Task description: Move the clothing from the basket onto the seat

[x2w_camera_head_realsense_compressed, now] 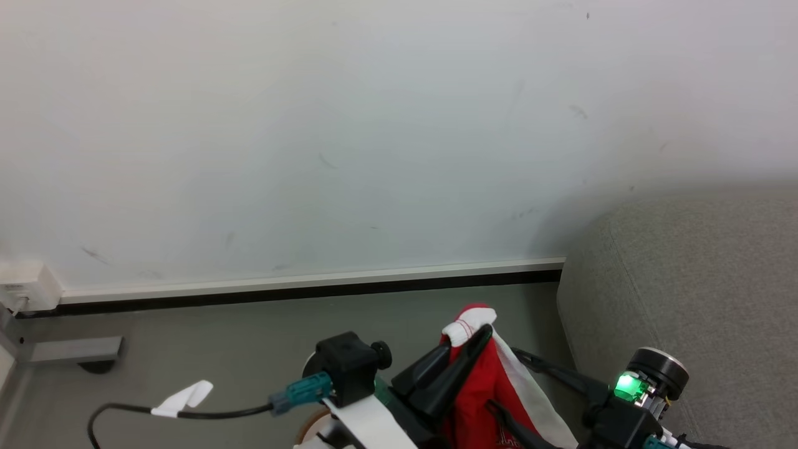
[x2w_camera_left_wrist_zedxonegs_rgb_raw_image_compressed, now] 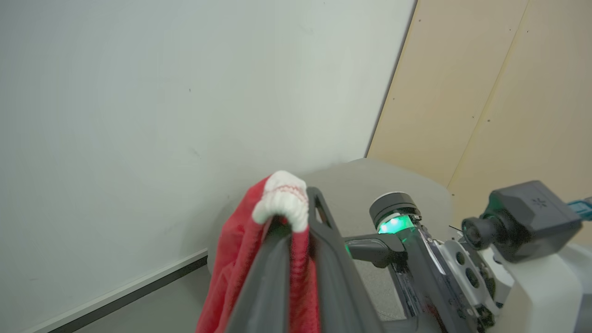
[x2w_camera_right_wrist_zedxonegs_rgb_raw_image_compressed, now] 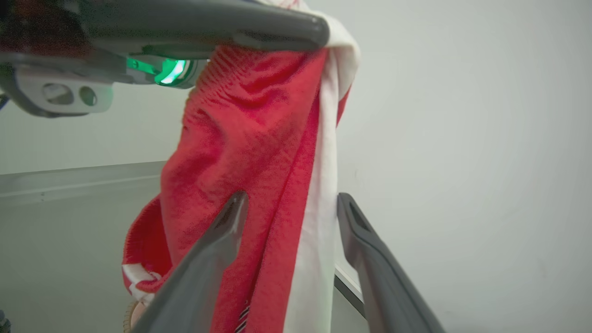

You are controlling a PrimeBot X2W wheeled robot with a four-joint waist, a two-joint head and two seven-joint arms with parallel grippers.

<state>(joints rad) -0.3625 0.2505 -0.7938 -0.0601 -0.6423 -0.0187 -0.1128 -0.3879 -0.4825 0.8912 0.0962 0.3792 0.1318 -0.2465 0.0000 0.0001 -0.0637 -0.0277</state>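
Observation:
A piece of the red clothing (x2w_camera_head_realsense_compressed: 483, 386) with white trim hangs from my left gripper (x2w_camera_head_realsense_compressed: 480, 337), which is shut on its top edge and held up in the air. In the left wrist view the white cuff bulges over the tips of that gripper (x2w_camera_left_wrist_zedxonegs_rgb_raw_image_compressed: 296, 217). My right gripper (x2w_camera_right_wrist_zedxonegs_rgb_raw_image_compressed: 291, 199) is open, one finger on each side of the hanging garment (x2w_camera_right_wrist_zedxonegs_rgb_raw_image_compressed: 249, 138) lower down, apart from the cloth's edges. The grey seat (x2w_camera_head_realsense_compressed: 686, 280) lies just to the right. A sliver of the basket's brown rim (x2w_camera_right_wrist_zedxonegs_rgb_raw_image_compressed: 128, 318) peeks out below the garment.
A pale wall with a skirting board (x2w_camera_head_realsense_compressed: 312, 284) runs behind, above a grey floor. A black cable with a white tag (x2w_camera_head_realsense_compressed: 184, 398) hangs from the camera on my left arm. Beige panels (x2w_camera_left_wrist_zedxonegs_rgb_raw_image_compressed: 485, 92) stand behind the seat.

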